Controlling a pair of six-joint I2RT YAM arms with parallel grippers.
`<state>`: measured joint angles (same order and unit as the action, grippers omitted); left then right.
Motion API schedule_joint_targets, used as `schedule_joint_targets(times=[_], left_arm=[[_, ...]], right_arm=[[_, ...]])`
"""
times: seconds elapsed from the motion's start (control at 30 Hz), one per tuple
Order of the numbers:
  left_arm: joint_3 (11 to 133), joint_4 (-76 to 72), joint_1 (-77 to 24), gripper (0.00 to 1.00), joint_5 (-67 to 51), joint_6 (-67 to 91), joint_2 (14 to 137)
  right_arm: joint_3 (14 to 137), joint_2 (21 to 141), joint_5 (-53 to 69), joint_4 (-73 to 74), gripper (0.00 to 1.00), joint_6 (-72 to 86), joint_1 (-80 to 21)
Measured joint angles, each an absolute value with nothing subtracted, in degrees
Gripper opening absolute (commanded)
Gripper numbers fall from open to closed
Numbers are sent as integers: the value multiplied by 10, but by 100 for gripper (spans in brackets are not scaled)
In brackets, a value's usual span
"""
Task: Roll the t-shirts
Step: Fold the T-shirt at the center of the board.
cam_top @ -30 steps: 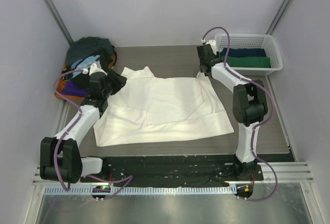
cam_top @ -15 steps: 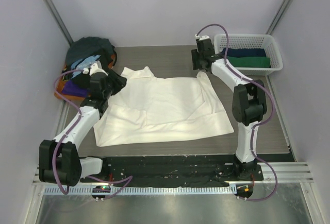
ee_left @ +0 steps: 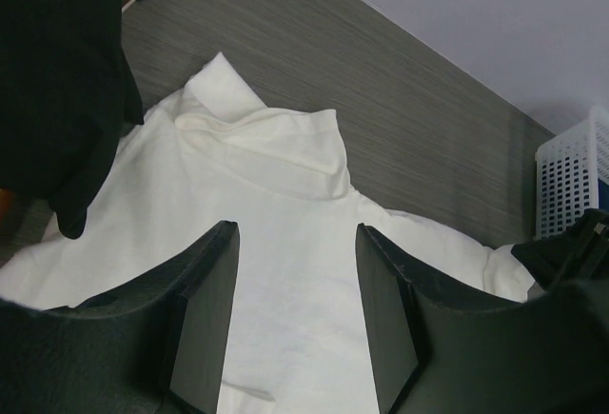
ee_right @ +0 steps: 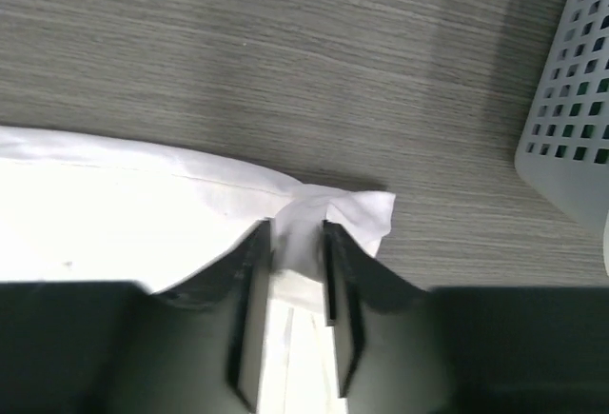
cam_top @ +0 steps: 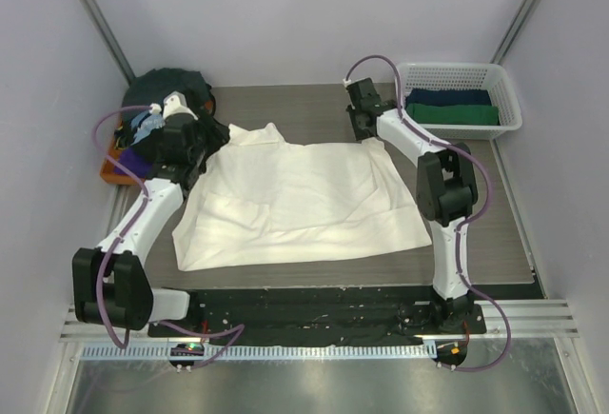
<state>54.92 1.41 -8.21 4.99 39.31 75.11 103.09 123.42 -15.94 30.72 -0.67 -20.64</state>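
Observation:
A cream-white t-shirt (cam_top: 304, 195) lies spread flat on the table, its collar at the far left. My left gripper (cam_top: 211, 138) hovers open over the shirt's left part beside the collar, and in the left wrist view the left gripper (ee_left: 297, 243) has only white cloth (ee_left: 285, 195) below its jaws. At the far right corner my right gripper (cam_top: 366, 134) is closing on a bunched fold of the shirt; in the right wrist view the right gripper (ee_right: 295, 233) has the corner (ee_right: 366, 209) sticking out past its fingertips.
A heap of t-shirts sits far left: dark teal (cam_top: 169, 86), black with blue print (cam_top: 150, 121), purple (cam_top: 143, 160), on an orange tray (cam_top: 110, 172). The white lattice basket (cam_top: 457, 69) at far right holds a navy shirt (cam_top: 447, 97) and a green one (cam_top: 461, 115).
My right gripper moved left along the shirt's far edge and began closing on the corner. The left gripper rose a little, still open.

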Motion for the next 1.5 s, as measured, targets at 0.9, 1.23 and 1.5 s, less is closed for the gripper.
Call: schedule_joint_targets(times=[0.9,1.23,1.5], left_arm=[[952,187,-102,70,89,266,1173],[998,250,-105,67,102,193,1232],[1033,272,-105,64,112,141,1272]], right_arm=[[1038,1234,-274,324,1,38,-163],[1032,1234,-249,317,1,51,-155],[1031,1234,-233,314,1,60,-148]])
